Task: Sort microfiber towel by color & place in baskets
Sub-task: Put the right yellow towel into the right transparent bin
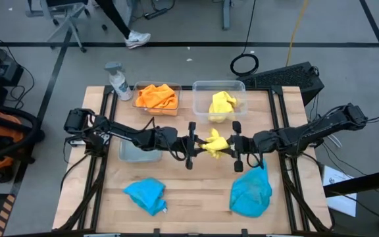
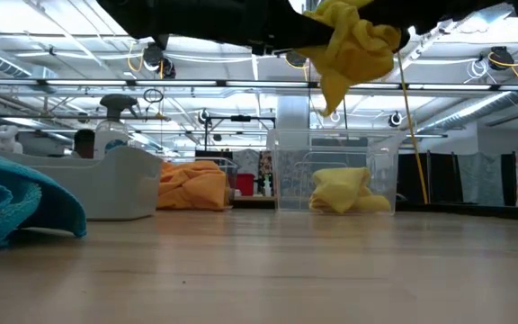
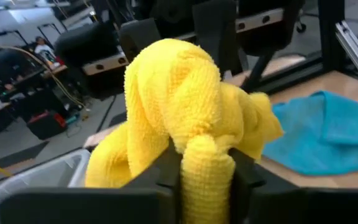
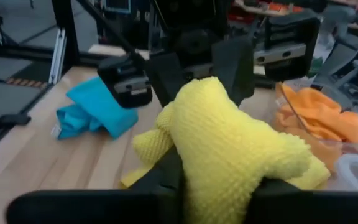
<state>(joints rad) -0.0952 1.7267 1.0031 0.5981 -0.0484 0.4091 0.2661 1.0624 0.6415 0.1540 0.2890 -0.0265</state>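
- Both pincers meet mid-frame in the high view: the left gripper [image 1: 191, 145] and the right gripper [image 1: 237, 146] are each clamped on the same yellow towel [image 1: 213, 143], held up off the table [image 1: 196, 191] between them.
- Looks like a handover or a two-arm carry of the second yellow cloth. Next I'd guess one side lets go and the other takes it to the yellow basket [image 1: 201, 87], just above centre, where a yellow cloth [image 1: 222, 105] already sits.
- Orange cloths [image 1: 156, 96] are in the tub to its left.
- Two blue towels, lower left [image 1: 145, 194] and lower right [image 1: 251, 191], still lie loose; the empty tub [image 1: 137, 155] is mid-left.
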